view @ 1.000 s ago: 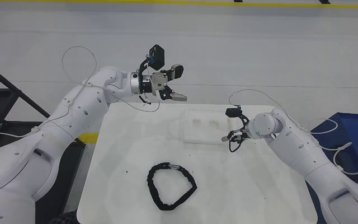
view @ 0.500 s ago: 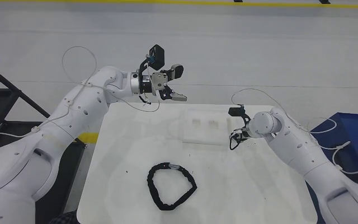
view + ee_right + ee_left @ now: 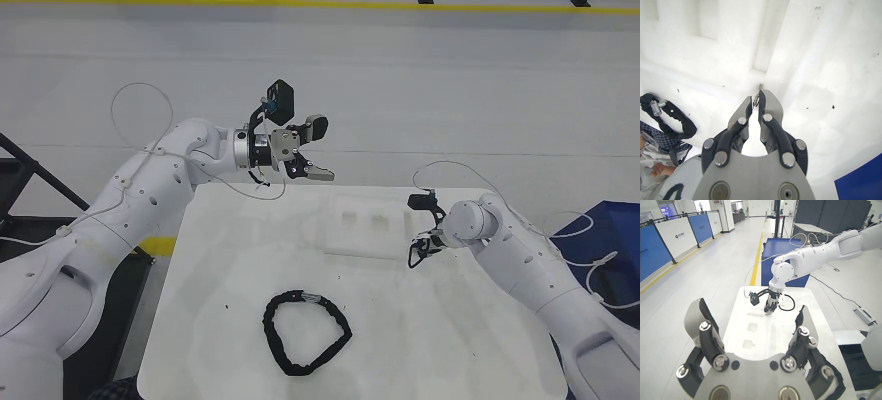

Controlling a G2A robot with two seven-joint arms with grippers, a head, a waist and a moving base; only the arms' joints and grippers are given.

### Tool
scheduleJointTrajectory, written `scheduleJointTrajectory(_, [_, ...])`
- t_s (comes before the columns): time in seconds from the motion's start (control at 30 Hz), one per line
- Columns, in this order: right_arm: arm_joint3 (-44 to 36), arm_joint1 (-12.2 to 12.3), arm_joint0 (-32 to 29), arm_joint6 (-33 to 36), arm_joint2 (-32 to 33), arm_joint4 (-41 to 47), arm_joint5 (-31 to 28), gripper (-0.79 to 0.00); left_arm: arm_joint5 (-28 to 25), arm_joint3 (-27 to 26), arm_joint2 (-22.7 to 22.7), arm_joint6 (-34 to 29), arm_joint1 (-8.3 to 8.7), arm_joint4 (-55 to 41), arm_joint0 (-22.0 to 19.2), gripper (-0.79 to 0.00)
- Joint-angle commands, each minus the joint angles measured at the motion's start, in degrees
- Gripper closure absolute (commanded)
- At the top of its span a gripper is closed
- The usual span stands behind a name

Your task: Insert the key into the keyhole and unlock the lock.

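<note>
Open hall — blue barrier panels (image 3: pixel 656 249)

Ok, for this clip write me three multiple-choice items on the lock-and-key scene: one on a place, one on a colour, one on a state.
1. Where does the black fabric-sleeved chain lock lie?
A. On the white table, on the robot's side of the white foam block
B. In a recess of that block
C. Hanging off the table's edge

2. What colour is the lock's metal cylinder?
A. Gold
B. Silver
C. Red

3. The right claw is:
A. Wide open and empty
B. Shut on the lock
C. Closed on the small metal key

Answers:
1 A, the top view shows it lying loose on the table, apart from the block.
2 B, the right wrist view shows it shiny silver.
3 C, its fingers pinch the key's ring beside the foam's edge.
</note>
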Motion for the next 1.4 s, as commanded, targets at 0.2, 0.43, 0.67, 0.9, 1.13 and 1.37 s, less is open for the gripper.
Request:
scheduleJointTrajectory(0.2, [2.4, -1.0, 0.5, -0.6, 0.1, -0.1, -0.3, 0.0, 0.0, 0.0, 0.0, 0.0, 0.0, 0.0, 0.0, -0.785])
scheduleJointTrajectory(0.43, [2.2, -1.3, 1.3, 0.8, 0.6, -1.4, -0.1, 0.0, 0.0, 0.0, 0.0, 0.0, 0.0, 0.0, 0.0, -0.785])
scheduleJointTrajectory(0.67, [-1.6, -0.2, 1.5, 3.4, 2.8, -4.2, 2.0, 0.0, 0.0, 0.0, 0.0, 0.0, 0.0, 0.0, 0.0, -0.785])
scheduleJointTrajectory(0.9, [-7.6, 1.9, -0.6, 4.7, 7.6, -3.5, 1.1, 0.0, 0.0, 0.0, 0.0, 0.0, 0.0, 0.0, 0.0, -0.785])
scheduleJointTrajectory(1.13, [-16.4, 5.2, -5.5, 6.7, 16.9, 2.5, -5.5, 0.0, 0.0, 0.0, 0.0, 0.0, 0.0, 0.0, 0.0, -0.785])
scheduleJointTrajectory(1.37, [-26.1, 8.1, -12.0, 9.3, 26.2, 9.6, -10.9, 0.0, 0.0, 0.0, 0.0, 0.0, 0.0, 0.0, 0.0, -0.785])
